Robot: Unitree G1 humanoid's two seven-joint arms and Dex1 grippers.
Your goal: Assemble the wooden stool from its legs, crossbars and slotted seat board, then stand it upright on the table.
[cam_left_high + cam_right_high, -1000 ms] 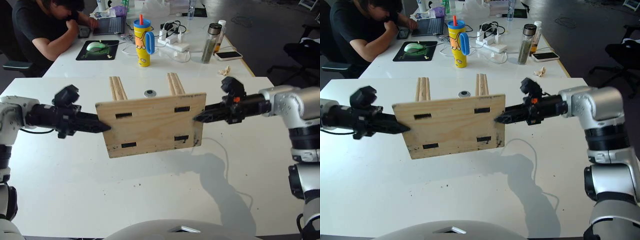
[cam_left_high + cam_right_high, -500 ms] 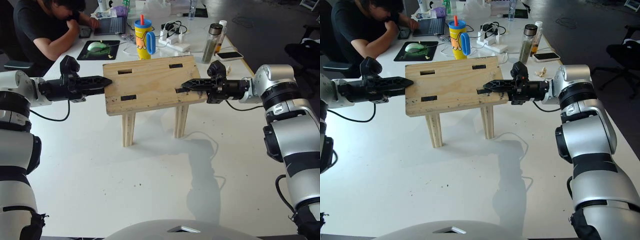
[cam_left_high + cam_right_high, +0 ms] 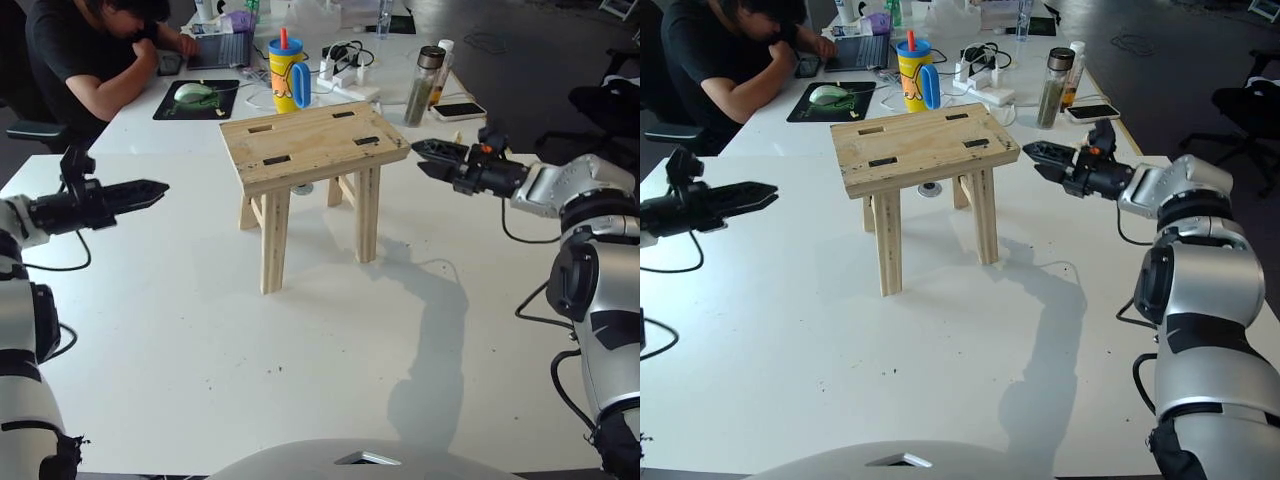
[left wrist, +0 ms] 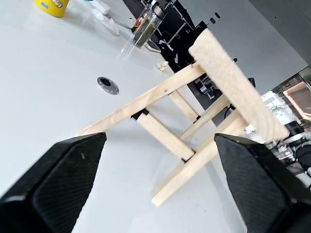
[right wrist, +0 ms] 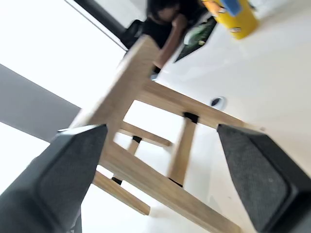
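Now the left gripper [image 3: 152, 190] hangs above the left side of the white table [image 3: 300, 390], its two fingers spread wide with nothing between them, tips aimed right toward the wooden stool [image 3: 312, 142]. The right gripper [image 3: 424, 158] is just right of the stool's seat edge. It is also parted wide and empty, and it does not touch the wood.

Between the two grippers the stool stands upright on its four legs toward the far middle of the table. Its slotted seat board [image 3: 923, 147] is on top and roughly level. Crossbars [image 4: 163, 137] join the legs [image 3: 272, 240] below the seat. A small round grommet [image 3: 929, 189] sits in the tabletop just behind the stool.

On the adjoining table farther off are a yellow cup [image 3: 286, 88], a clear bottle [image 3: 424, 86] and a green mouse [image 3: 193, 94] on a dark pad.
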